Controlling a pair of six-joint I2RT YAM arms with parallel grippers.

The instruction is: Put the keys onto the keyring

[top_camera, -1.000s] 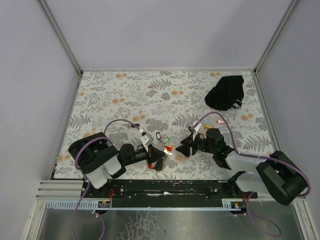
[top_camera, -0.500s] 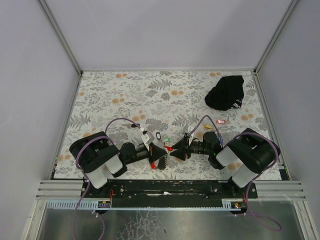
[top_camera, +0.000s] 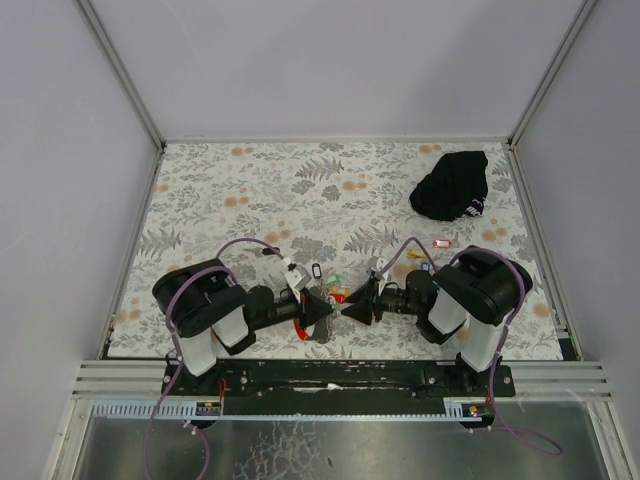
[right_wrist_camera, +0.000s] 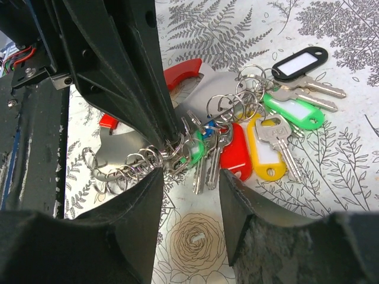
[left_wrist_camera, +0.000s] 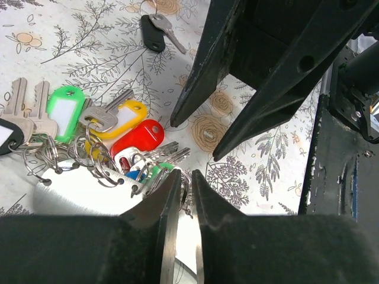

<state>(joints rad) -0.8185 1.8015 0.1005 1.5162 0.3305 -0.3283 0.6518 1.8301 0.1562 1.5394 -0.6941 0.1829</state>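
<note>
One keyring [right_wrist_camera: 201, 83] lies between left pincer [left_wrist_camera: 185, 177], right pincer [right_wrist_camera: 189, 174].

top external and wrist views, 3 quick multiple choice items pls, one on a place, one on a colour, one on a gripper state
1. Where on the table does the black cloth bundle lie?
A. far right part
B. near left corner
C. middle of the near edge

2. In the right wrist view, which colour is the tag between the red tag and the green tag?
A. blue
B. yellow
C. white

3. How is the right gripper?
A. open
B. shut on the red tag
C. shut on the cloth bundle

Answers:
1 A, the top view shows the bundle close to the far right corner.
2 B, the yellow tag lies side by side with both.
3 A, its fingers stand apart, with the keys and the keyring just ahead of them.
</note>
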